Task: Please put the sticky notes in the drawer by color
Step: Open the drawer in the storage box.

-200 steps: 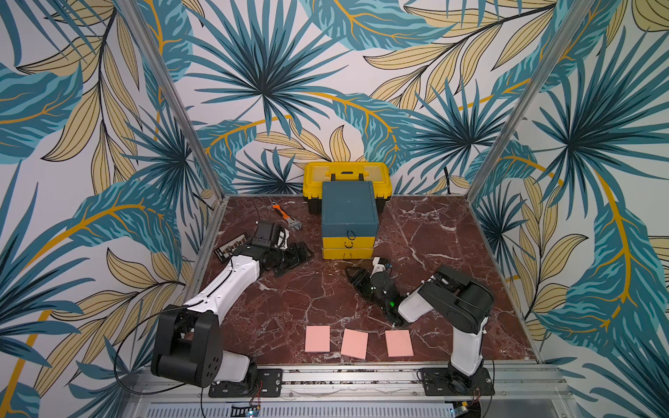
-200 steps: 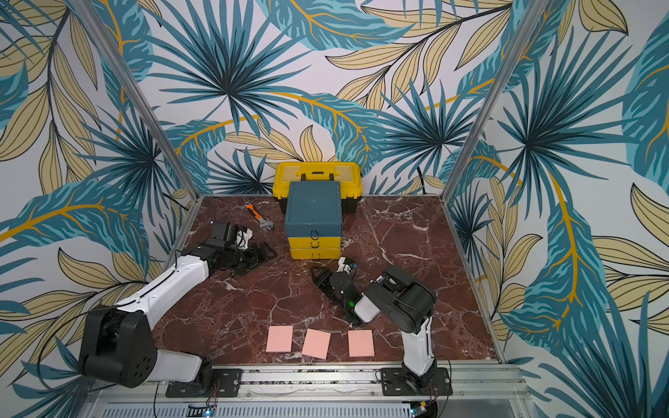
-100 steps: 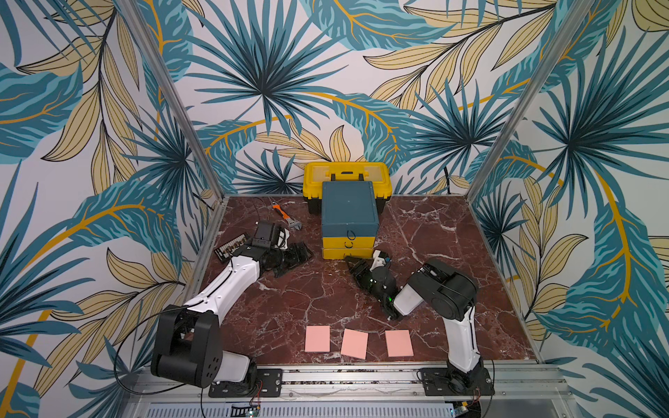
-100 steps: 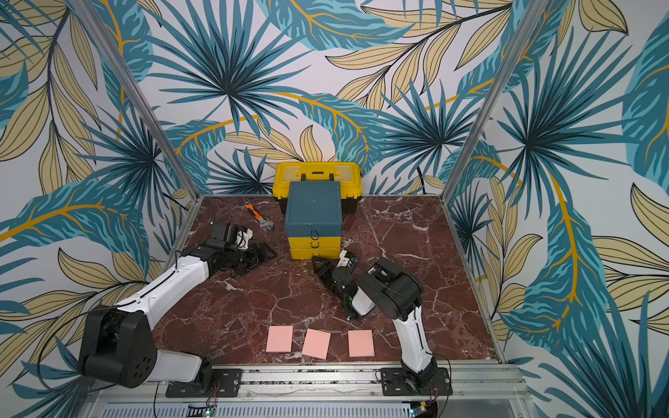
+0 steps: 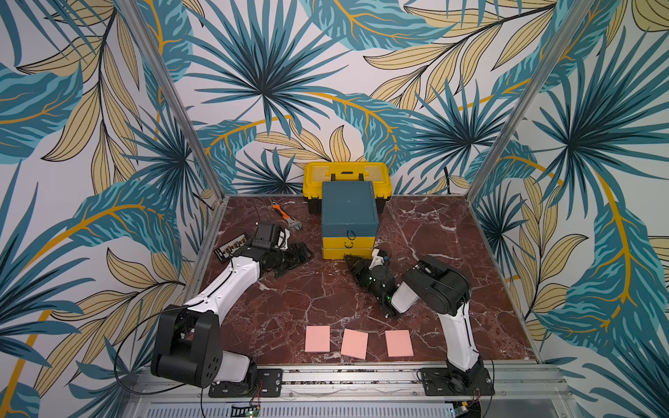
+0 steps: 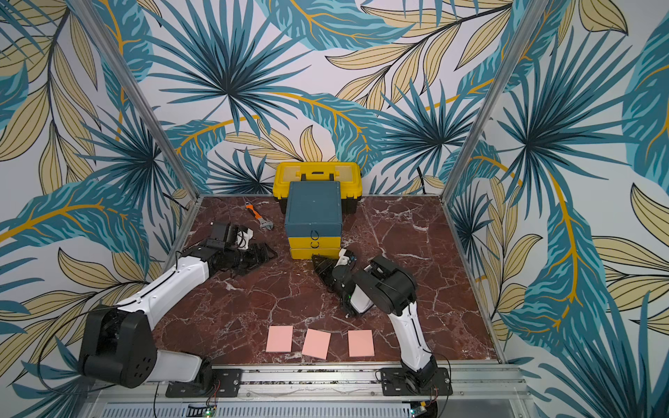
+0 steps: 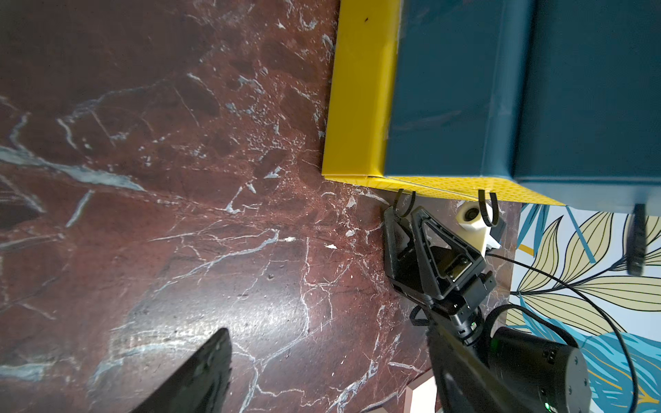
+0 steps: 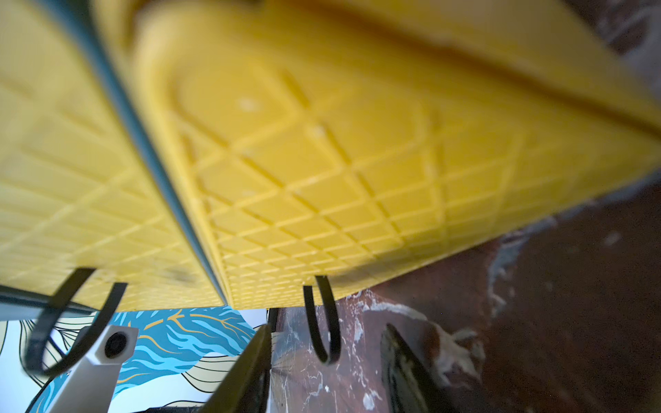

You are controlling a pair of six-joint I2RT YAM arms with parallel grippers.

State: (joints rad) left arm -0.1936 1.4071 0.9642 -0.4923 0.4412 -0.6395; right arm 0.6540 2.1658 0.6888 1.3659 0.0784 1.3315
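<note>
Three salmon pink sticky notes point(image 5: 317, 338) point(image 5: 354, 343) point(image 5: 399, 343) lie in a row near the table's front edge. The teal drawer cabinet point(image 5: 349, 213) stands at the back with all three fronts shut. My right gripper point(image 5: 350, 260) is low at the bottom yellow front. In the right wrist view its jaws stand apart on either side of that front's black loop pull point(image 8: 322, 321) without touching it. My left gripper point(image 5: 301, 257) hovers open left of the cabinet, with only bare table between its fingers point(image 7: 200, 375).
A yellow toolbox point(image 5: 345, 175) stands right behind the cabinet. An orange-handled wrench point(image 5: 286, 219) and a black bit strip point(image 5: 231, 246) lie at the back left, near my left arm. Metal posts and patterned walls close in the table on three sides.
My right gripper has moved forward to the cabinet's bottom front and its jaws have narrowed around the loop pull. The left arm has barely moved.
</note>
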